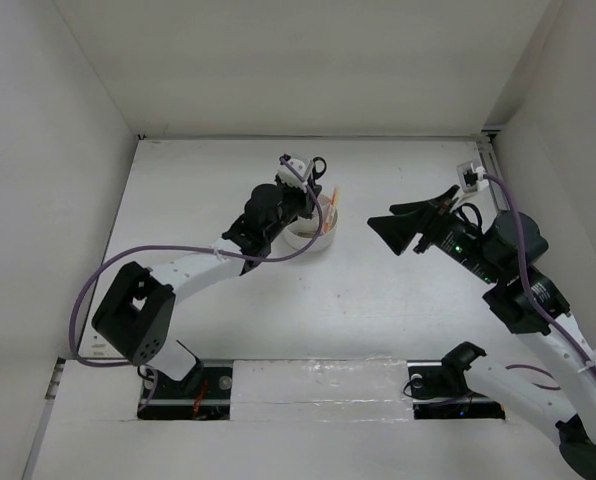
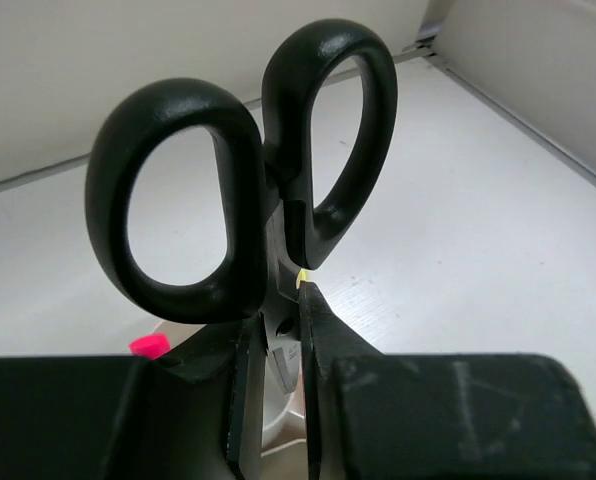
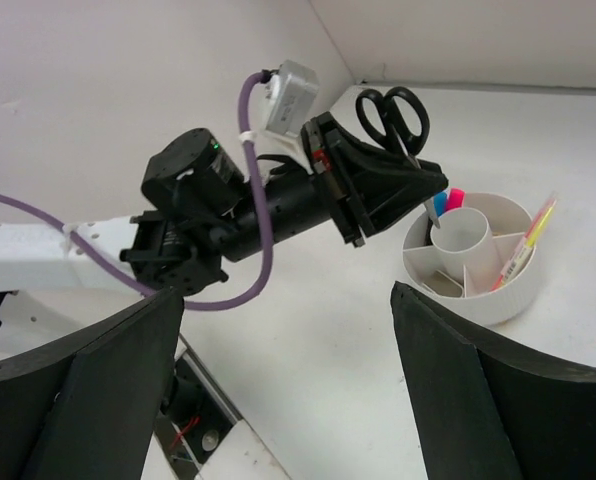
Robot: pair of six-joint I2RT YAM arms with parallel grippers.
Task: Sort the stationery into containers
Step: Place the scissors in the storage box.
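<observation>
**Scissors poised over the tub**

Nearest me, the right gripper (image 1: 390, 226) hangs well to the right of the white tub (image 3: 478, 300), jaws spread wide and empty, seemingly keeping clear. In the tub, a pink highlighter (image 3: 455, 197) and a blue highlighter (image 3: 437, 206) stand upright at its far side, and a yellow and orange-pink pen leans in another compartment. Just above that far side, the left gripper (image 3: 418, 190) is clamped on the scissors (image 2: 278, 215) by the blades, handles up, probably so the points drop in first.

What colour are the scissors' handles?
Black. The scissors show best in the left wrist view, where both handle loops fill the frame.
</observation>
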